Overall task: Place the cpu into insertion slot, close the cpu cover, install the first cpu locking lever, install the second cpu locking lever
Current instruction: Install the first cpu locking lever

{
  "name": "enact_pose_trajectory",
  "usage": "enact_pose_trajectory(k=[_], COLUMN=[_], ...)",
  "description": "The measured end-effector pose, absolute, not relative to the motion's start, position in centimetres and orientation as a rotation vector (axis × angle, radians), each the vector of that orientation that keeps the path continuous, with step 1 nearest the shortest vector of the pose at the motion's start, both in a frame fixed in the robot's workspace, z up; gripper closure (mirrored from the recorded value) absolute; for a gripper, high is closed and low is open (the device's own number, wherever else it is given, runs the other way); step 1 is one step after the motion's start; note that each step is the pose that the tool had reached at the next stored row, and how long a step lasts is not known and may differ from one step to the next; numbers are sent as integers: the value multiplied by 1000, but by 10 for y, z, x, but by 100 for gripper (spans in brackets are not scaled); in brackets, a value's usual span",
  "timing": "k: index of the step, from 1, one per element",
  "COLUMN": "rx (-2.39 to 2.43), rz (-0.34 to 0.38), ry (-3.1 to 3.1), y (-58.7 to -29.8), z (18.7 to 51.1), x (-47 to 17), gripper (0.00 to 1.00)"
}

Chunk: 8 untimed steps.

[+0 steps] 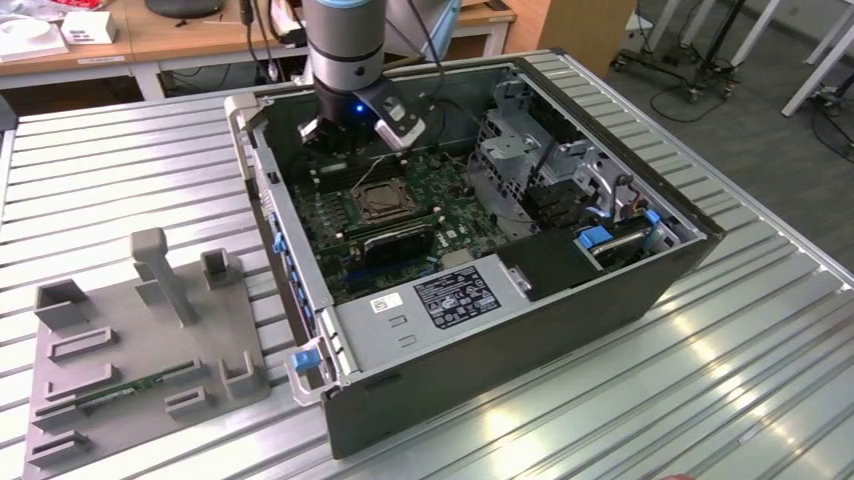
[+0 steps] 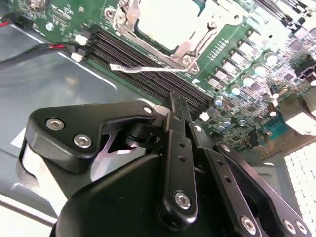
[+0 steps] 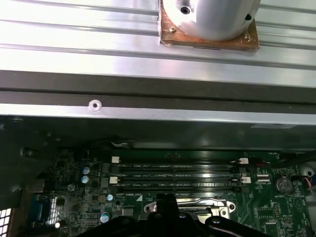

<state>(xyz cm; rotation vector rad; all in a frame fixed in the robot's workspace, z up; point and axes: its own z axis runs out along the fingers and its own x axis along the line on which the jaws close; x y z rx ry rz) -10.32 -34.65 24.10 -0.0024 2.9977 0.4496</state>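
- Exterior view: an open computer case [image 1: 534, 330] lies on its side on a slatted metal table [image 1: 120, 170], with the green motherboard [image 1: 434, 185] facing up inside it.
- On the exterior view's left, a grey holder block [image 1: 147, 340] with upright posts and pockets sits on the table beside the case.
- The robot arm reaches down into the case, and its black gripper [image 1: 350, 140] hangs over the board, near the insertion slot [image 1: 378, 200] and on the side of it farther from the camera.
- The slot sits near the middle of the board and reads as a dark square with a silvery rim.
- In the second wrist view, the gripper [image 2: 177, 98] has its two black fingers pressed together, jaws closed, with nothing between them.
- Its tip is over the long black memory slots [image 2: 143, 74] that run alongside the socket.
- A raised locking lever of the socket is seen across those memory slots.
- Past them, the cpu [image 2: 165, 22] rests in the socket, its pale metal face turned up.
- The cpu cover [image 2: 186, 47] lies down around the chip as a silvery frame.
- I cannot tell how the other locking lever stands.
- In the first wrist view, the gripper tip [image 3: 168, 200] is just beside the same rows of memory slots [image 3: 177, 174], with the case wall beyond them.
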Motion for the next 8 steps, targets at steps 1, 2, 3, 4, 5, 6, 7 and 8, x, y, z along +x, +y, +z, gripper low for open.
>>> enact_pose_trajectory(k=[1, 2, 3, 4, 5, 6, 7, 8], rx=[-2, -2, -2, -2, -2, -2, -2, -2], rz=[450, 450, 450, 450, 450, 450, 450, 450], ry=[2998, 2998, 2998, 2998, 2998, 2998, 2998, 2999], y=[-347, -347, -347, -347, -347, -347, -346, -346], z=[241, 241, 241, 241, 241, 241, 241, 240], x=[-102, -102, -102, -102, -102, -102, -102, -101], gripper=[89, 89, 89, 89, 89, 89, 89, 89])
